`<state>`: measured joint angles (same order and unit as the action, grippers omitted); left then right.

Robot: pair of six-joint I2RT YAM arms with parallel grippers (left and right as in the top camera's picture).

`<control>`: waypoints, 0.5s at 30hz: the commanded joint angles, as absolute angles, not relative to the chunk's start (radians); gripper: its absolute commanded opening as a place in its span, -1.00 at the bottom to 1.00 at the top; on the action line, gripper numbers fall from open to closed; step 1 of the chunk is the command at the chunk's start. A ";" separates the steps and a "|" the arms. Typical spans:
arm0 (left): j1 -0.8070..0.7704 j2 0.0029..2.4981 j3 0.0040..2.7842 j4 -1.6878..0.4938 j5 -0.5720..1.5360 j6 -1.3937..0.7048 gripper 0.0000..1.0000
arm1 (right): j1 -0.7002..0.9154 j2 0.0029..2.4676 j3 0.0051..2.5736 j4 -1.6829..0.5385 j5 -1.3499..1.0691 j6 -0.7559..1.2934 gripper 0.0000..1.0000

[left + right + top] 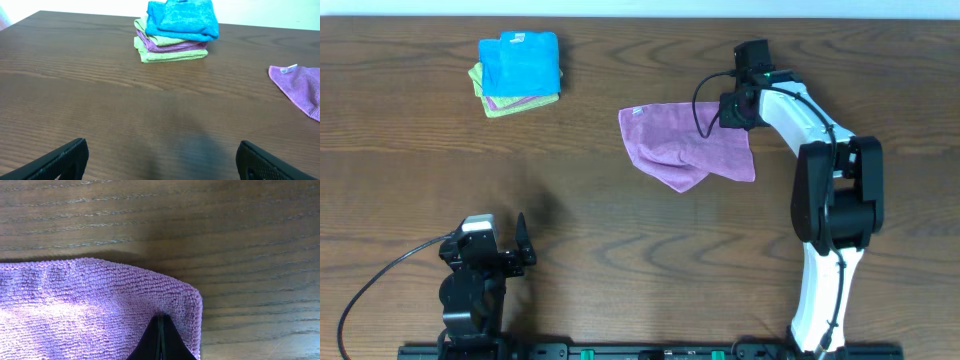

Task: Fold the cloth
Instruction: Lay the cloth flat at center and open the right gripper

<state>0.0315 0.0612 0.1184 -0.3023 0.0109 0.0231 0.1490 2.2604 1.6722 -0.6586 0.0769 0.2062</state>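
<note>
Spreading wide above the bare tabletop, the left fingers hold nothing. A stack of folded cloths lies well ahead of them. The cloth lies rumpled far to their right. The right fingers are closed, pinching it just inside one corner.

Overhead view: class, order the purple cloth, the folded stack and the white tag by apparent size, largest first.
1. purple cloth
2. folded stack, clearly smaller
3. white tag, tiny by comparison
</note>
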 commanded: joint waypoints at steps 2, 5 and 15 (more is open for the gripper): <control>0.029 0.056 0.093 -0.308 -0.002 0.020 0.91 | 0.132 2.313 1.687 -0.674 0.127 0.204 -0.97; 0.029 0.056 0.093 -0.308 -0.002 0.020 0.91 | 0.132 2.313 1.747 -0.685 0.110 0.201 -0.95; 0.029 0.056 0.093 -0.308 -0.002 0.020 0.91 | 0.132 2.260 2.142 -0.940 0.075 0.204 0.99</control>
<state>0.0315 0.0612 0.1184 -0.3023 0.0109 0.0231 0.1394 2.3119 2.0296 -0.9123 0.0769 0.2020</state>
